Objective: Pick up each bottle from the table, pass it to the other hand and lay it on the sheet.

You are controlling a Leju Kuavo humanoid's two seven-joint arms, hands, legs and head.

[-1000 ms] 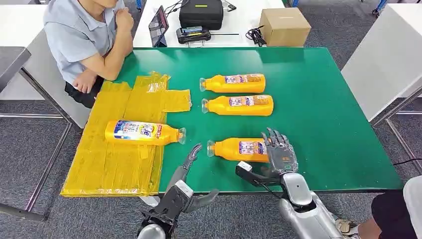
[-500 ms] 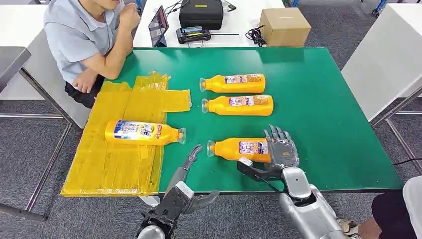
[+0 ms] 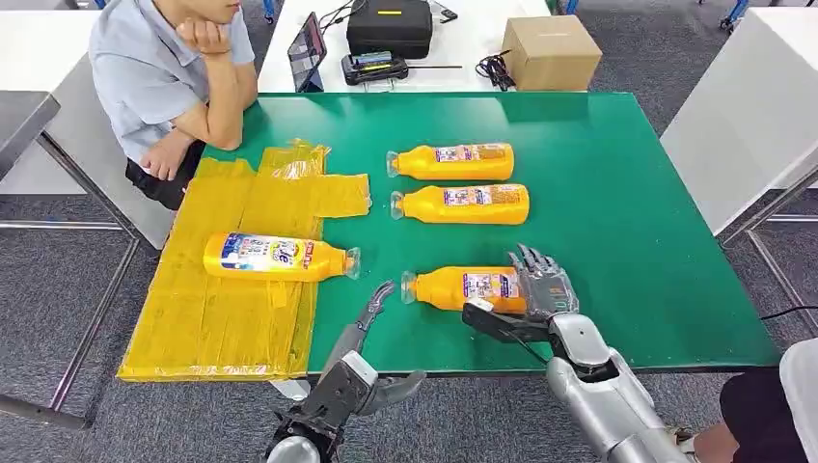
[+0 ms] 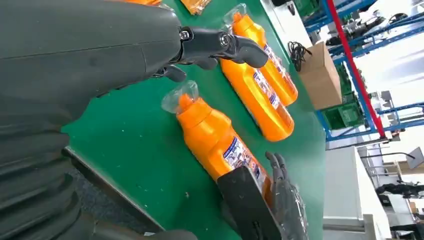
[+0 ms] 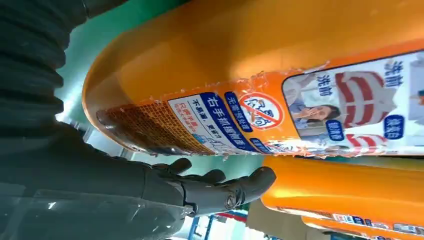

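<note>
Bottle sideways, cap pointing left

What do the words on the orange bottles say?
"洗前": on the label of the orange plastic bottle by the right hand.
Red crossed-circle sign: same label, crossed-out words in it.
Other print there: "无需预处理" and more.
Label of the orange bottle on the yellow sheet: too small to read.

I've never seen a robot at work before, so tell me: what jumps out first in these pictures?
Bright orange bottles lying on a green table: two side by side mid-table, and a nearest bottle at the front edge, where the silver right hand is open beside its base. A fourth bottle already lies on the yellow sheet at the left. The left hand waits open above the table's front edge, and a person sits watching at the far left corner.
</note>
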